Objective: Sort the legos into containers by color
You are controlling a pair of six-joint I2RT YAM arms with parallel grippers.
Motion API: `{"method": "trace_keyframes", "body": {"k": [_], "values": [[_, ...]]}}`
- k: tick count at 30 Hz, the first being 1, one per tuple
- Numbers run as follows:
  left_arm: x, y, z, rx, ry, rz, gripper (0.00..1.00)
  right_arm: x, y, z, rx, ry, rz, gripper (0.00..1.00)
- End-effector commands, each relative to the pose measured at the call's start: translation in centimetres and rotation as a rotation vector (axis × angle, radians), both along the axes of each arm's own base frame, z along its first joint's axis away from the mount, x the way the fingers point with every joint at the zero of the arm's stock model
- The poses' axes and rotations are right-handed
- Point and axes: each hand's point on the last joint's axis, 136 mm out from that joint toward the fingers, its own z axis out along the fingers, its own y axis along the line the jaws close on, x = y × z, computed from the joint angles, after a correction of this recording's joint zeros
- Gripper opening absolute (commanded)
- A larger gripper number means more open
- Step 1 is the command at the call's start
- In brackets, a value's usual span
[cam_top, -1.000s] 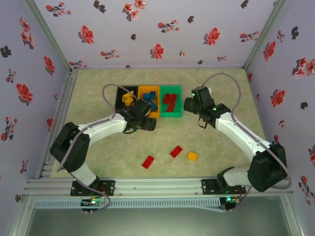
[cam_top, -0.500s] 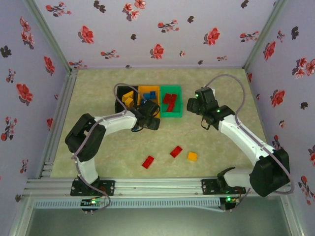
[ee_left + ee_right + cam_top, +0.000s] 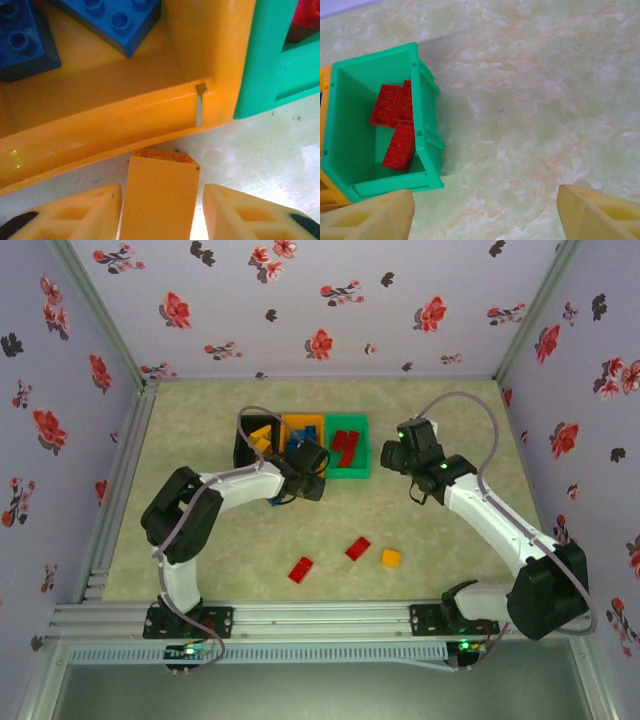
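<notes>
- Left hand (image 3: 161, 190) sits low at the near outer wall of the orange bin (image 3: 100, 135), by its corner with the green bin (image 3: 260, 75).
- An orange-yellow brick (image 3: 160, 205) stands between the fingers (image 3: 75, 212), its end pointing forward. Slivers of light show beside it at the tips, so I cannot tell whether it is clamped or loose.
- Orange bin holds blue bricks (image 3: 115, 20). Green bin holds red bricks (image 3: 400, 130). In the top view the black bin (image 3: 241, 445), leftmost of the row, holds the orange-yellow pieces (image 3: 260, 435).
- Judgement: the step is delivering this brick, and it belongs in the black bin, not the bin directly ahead.
- To do it well:
  - Confirm the hold first.
  - Raise the hand until the brick's front end clears the orange rim.
  - Travel toward frame left in the top view and stop over the middle of the black bin.
  - Open low so the brick does not bounce out.
- Risk: the brick's end is just short of the orange wall, and any forward push would likely shove the row.
- Right hand (image 3: 482, 200) has its fingers spread wide with nothing between them, over bare tabletop (image 3: 545, 100). The green bin is at the left of its wrist view. It is best kept apart from the left arm.
- Unsorted at lower centre of the top view: a loose red brick (image 3: 300, 569), a second red brick (image 3: 358, 548) and a loose orange-yellow brick (image 3: 391, 558).
</notes>
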Motion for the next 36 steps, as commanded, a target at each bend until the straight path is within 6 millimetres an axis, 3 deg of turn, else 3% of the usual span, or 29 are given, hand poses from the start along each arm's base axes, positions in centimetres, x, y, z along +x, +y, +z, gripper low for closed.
{"method": "trace_keyframes", "body": {"k": [1,6,11,23,29,36], "values": [[-0.1,0.1,-0.2,0.044,-0.006,-0.007,0.4,-0.6,-1.2,0.1,-0.035,0.002,-0.025,0.76],[-0.7,0.3,-0.2,0.08,-0.005,-0.011,0.3,-0.7,-1.3,0.2,-0.034,-0.003,-0.026,0.76],[-1.3,0.7,0.8,0.095,-0.004,-0.005,0.26,-0.6,-1.3,0.3,-0.028,-0.011,-0.03,0.75],[-2.3,2.1,7.2,0.046,-0.053,0.0,0.25,-0.5,-1.3,0.4,-0.026,-0.017,-0.032,0.75],[-1.0,4.6,10.3,0.064,-0.089,0.052,0.25,-0.7,-1.4,0.7,-0.024,-0.022,-0.033,0.75],[2.3,9.9,11.7,0.077,-0.106,0.186,0.25,-1.0,-1.6,0.9,-0.024,-0.026,-0.034,0.75]]}}
